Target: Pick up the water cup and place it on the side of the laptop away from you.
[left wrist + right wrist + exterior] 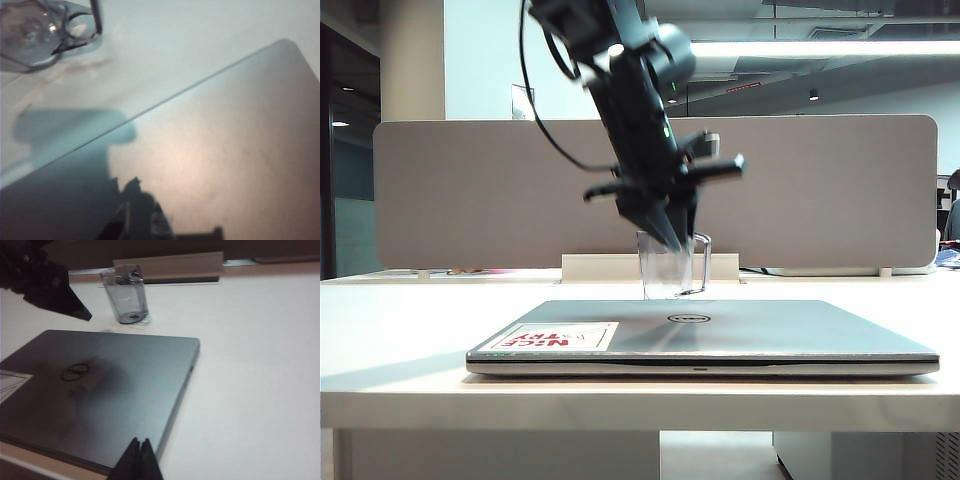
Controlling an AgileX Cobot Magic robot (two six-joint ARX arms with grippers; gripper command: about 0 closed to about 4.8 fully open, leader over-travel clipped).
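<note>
The water cup (pixel 670 266) stands upright on the table (pixel 410 330) just beyond the closed laptop (pixel 720 335), on its far side. The exterior view shows the left gripper (pixel 672 232) hanging above the lid's far edge, in front of the cup, fingertips drawn close, holding nothing. Both wrist views show the cup clear of that tool. The right gripper (pixel 139 452) hovers short of the near right corner, tips pressed together, empty. A grey partition (pixel 820 190) closes the back.
</note>
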